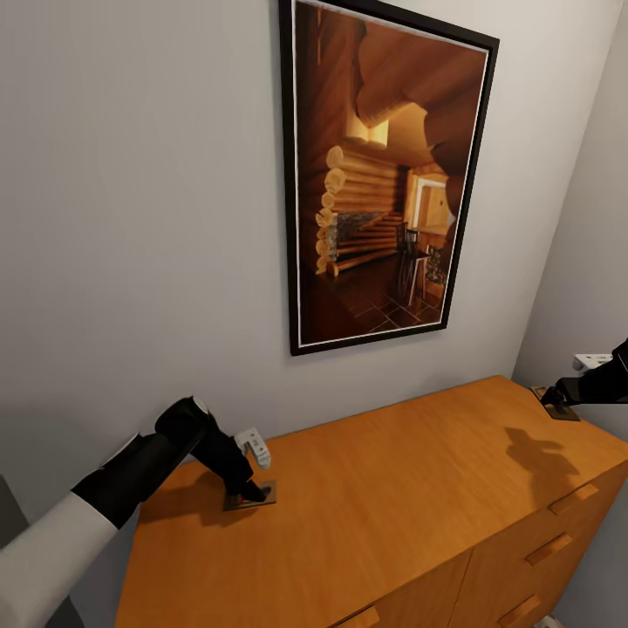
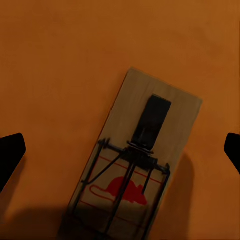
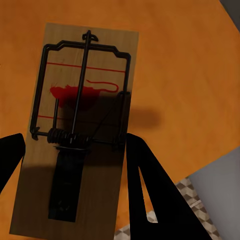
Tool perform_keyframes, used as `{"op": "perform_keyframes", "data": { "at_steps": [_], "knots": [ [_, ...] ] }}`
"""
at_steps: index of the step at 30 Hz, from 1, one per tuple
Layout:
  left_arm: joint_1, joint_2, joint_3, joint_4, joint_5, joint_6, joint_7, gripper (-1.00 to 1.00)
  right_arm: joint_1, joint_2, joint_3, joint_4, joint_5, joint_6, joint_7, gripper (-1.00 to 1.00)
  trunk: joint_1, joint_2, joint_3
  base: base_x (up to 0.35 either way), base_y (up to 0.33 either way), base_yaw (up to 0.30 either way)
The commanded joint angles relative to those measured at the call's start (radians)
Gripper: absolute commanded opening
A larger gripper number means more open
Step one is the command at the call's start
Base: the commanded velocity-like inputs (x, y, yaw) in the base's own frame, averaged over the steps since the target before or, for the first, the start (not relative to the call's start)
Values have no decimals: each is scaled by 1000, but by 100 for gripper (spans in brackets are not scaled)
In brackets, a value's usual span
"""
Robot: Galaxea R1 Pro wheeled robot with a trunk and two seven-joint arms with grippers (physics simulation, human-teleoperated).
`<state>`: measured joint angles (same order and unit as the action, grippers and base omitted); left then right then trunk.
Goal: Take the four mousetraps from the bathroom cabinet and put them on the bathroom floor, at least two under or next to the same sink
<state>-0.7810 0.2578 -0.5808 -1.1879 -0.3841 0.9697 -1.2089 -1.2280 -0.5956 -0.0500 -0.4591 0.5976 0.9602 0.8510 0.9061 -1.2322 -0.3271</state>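
In the head view, the orange-brown cabinet [image 1: 392,488] stands against a pale wall under a framed picture [image 1: 384,170] of a log-cabin interior, with bar-handled drawer fronts on its front face. The drawers are closed, so their contents cannot be seen. Two mousetraps lie flat on the cabinet's top, well apart: one near the left end [image 1: 250,495] and one at the far right back corner [image 1: 558,406]. The left tool [image 1: 255,493] reaches down onto the left mousetrap, and the right tool [image 1: 553,399] sits at the right one; from here it cannot be told how far either stands apart. In the left wrist view, the mousetrap [image 2: 137,162] lies tilted on the orange top, a red mouse printed under its dark wire bar, and the left tool's [image 2: 125,150] two dark fingertips [image 2: 10,152] stand wide apart on either side, clear of the board. In the right wrist view, the other mousetrap [image 3: 77,132] lies close to the cabinet's edge, with a strip of cube-patterned bathroom floor [image 3: 192,202] showing past it. The right tool [image 3: 75,150] is spread, one finger [image 3: 150,195] overlapping the board's side and the other at its opposite side; whether they touch it cannot be told.
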Motion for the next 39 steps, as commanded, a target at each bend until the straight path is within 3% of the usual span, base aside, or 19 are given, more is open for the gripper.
{"op": "perform_keyframes", "data": {
  "at_steps": [1,31,39],
  "knots": [
    [-1,0,-1,2,-10,7,-10,100,-1,1,-5,-1,8,5,6,-100,0,-1,-1,0,0,0],
    [-1,3,-1,24,-9,34,-10,100,-1,0,-5,-1,8,5,7,-100,0,-1,-1,0,0,0],
    [-1,0,-2,90,-9,35,-8,100,-1,0,-5,0,8,5,5,-100,0,-1,-1,0,0,0]
  ]
}}
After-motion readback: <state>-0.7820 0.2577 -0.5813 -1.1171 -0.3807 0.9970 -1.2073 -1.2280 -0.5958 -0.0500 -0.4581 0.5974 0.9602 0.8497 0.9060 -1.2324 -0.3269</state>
